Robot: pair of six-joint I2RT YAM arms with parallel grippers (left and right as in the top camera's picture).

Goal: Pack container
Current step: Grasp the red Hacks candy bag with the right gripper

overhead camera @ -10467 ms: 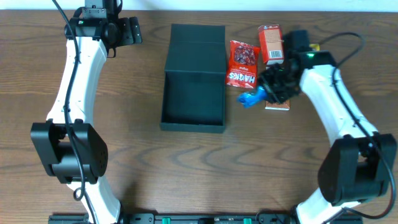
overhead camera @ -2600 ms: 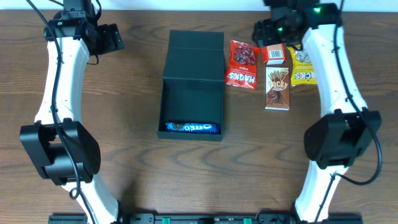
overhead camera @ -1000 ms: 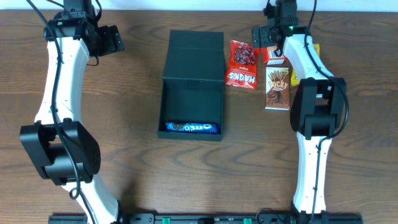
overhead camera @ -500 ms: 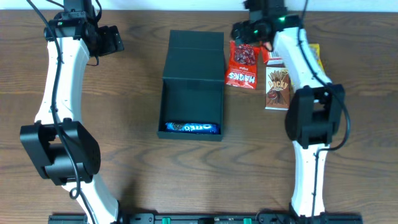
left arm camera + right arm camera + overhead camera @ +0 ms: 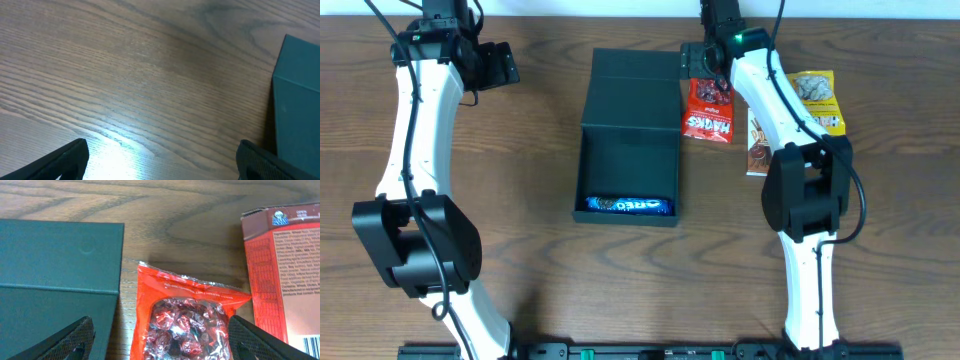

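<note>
1 blue cookie pack (image 5: pixel 629 206) lies at the near end of the open container (image 5: pixel 630 160), mid-desk (image 5: pixel 540 280). Packing looks barely begun: 4 snacks remain outside, the red bag (image 5: pixel 708 122) just beside its right wall, stick box (image 5: pixel 756 152), yellow bag (image 5: pixel 816 100) and orange-red carton (image 5: pixel 290 280). Farther back, the right tool (image 5: pixel 705 62) hangs spread and empty over the red bag. The left tool (image 5: pixel 505 62), equally spread, holds nothing.

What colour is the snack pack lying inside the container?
The snack pack is blue with white lettering; overhead view shows it best.
</note>
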